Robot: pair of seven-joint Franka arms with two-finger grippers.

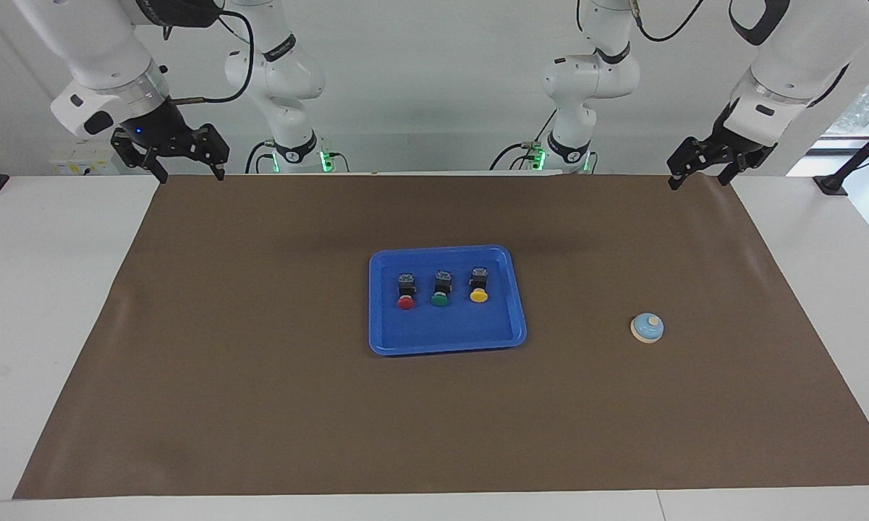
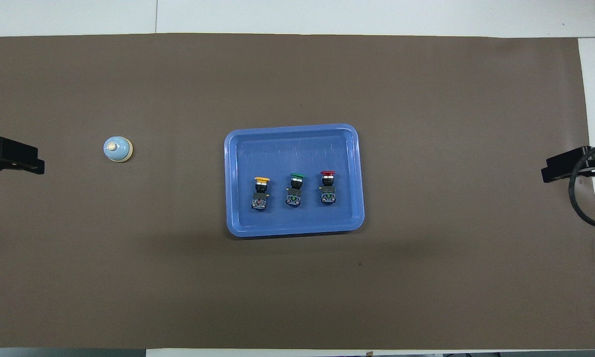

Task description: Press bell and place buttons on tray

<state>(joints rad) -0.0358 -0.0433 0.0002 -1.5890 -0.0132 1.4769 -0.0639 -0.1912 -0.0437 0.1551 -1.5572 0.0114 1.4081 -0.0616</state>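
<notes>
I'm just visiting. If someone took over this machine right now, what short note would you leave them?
Left tool: open, empty, raised over the brown mat's edge at its own end.
Right tool: open, empty, raised over the mat's edge at its own end.
Blue tray: mid-mat, holding the red button, green button and yellow button in a row.
Bell: on the mat toward the left arm's end.
Done: buttons placed.
Left: cannot tell whether the bell was pressed.

The blue tray (image 2: 293, 139) lies mid-counter on the brown mat (image 2: 426, 277), holding the yellow button (image 2: 261, 192), green button (image 2: 295, 189) and red button (image 2: 328, 187) in a row; the bell (image 2: 117, 149) sits toward the left arm's end; the left hand (image 2: 17, 159) and right hand (image 2: 567, 166) show only at the mat's two ends.
</notes>
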